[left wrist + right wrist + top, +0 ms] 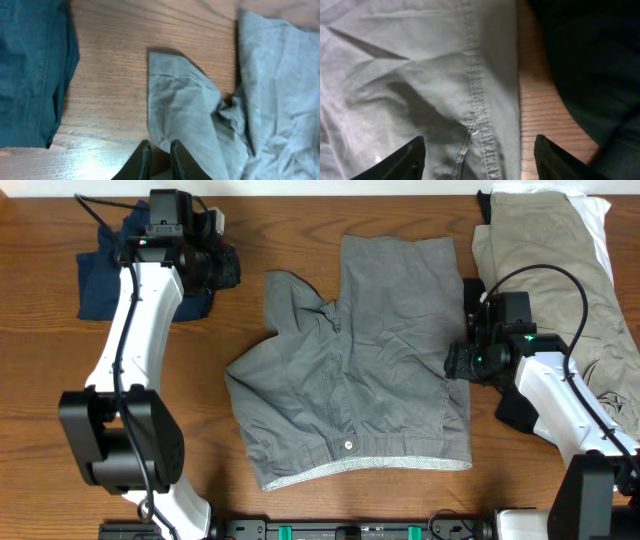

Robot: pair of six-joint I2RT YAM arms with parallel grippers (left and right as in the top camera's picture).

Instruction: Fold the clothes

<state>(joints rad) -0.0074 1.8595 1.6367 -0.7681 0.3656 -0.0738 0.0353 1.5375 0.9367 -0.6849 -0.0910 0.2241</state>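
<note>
At frame centre, soft mid-grey fabric shorts lie rumpled on the wooden desk; limp and light, best pinched at the stitched edge. Right fingers spread, left fingers nearly closed, both empty.

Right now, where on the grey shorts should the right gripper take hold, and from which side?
Take the grey shorts by the stitched side seam at their right edge, coming from the right. That edge lies flat beside bare table, so a finger can likely slide under, and the right gripper hangs open across it.
</note>
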